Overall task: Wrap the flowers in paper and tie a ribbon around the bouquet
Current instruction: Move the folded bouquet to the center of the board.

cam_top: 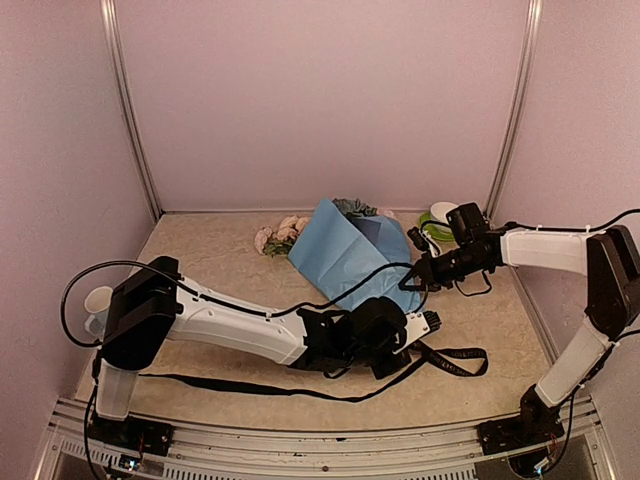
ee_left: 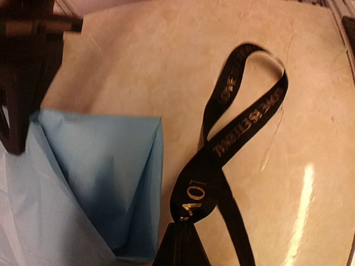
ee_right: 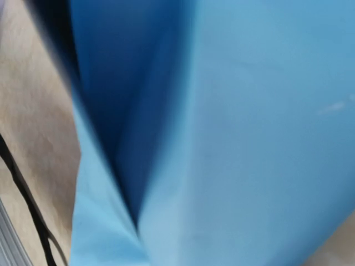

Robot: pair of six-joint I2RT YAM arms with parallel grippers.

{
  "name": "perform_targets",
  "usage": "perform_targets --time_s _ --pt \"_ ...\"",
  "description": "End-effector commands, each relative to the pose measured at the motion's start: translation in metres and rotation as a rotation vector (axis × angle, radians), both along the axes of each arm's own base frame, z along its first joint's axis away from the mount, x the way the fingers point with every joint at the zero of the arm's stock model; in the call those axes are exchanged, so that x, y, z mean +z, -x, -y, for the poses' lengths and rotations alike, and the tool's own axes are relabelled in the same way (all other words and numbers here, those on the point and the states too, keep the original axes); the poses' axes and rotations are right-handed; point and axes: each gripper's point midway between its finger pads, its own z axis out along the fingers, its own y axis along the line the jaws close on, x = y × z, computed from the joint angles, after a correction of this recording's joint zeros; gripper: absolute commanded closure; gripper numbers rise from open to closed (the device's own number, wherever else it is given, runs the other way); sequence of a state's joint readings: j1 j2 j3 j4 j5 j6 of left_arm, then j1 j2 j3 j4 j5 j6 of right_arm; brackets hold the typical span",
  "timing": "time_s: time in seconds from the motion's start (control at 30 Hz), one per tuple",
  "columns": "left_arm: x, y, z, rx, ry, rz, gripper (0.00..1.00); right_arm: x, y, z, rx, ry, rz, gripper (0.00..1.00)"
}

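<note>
Light blue wrapping paper, darker blue inside its fold, fills the right wrist view, blurred by closeness. The fold narrows towards the bottom of that view, where the right gripper is closed on the sheet's narrow end; the paper covers its fingers in its own camera.

The narrow black ribbon carries gold print. "IS ETERN" can be read along one stretch of its loop, though the letters before it are unclear. The letters "LO" sit just above the left gripper, whose fingertips are pinched tight on the ribbon. It curls in an open loop on the table, and in the top view its long tail trails leftward under the left arm.

The table is a beige, stone-patterned surface, glossy enough to show a bright streak of light. Pale pinkish walls close it in on three sides, with thin metal posts in the back corners and a metal rail along the near edge.

The paper stands as a loose cone at mid-table. The artificial flowers show at its wide far end: pale pink blooms on the table to its left, blue-grey ones at its top edge. A white cup sits at the left edge beside the left arm. Green and white dishes lie at the back right, behind the right arm.
</note>
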State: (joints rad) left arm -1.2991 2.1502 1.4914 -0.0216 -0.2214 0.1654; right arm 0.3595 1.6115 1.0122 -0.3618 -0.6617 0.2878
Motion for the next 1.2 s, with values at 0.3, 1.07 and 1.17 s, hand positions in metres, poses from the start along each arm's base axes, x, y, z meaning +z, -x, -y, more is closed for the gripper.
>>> perform_targets --time_s 0.3,1.07,1.17 --pt "0.156 0.021 0.090 -0.134 0.485 0.247 1.00 0.037 -0.006 -0.011 0.026 -0.050 0.060 1.00" --pt "0.116 0.057 0.115 -0.255 0.311 0.143 0.01 0.036 -0.004 -0.006 0.024 -0.011 0.072 1.00" --pt "0.116 0.056 0.087 -0.219 0.283 0.137 0.01 0.035 -0.002 -0.006 0.026 -0.012 0.068 1.00"
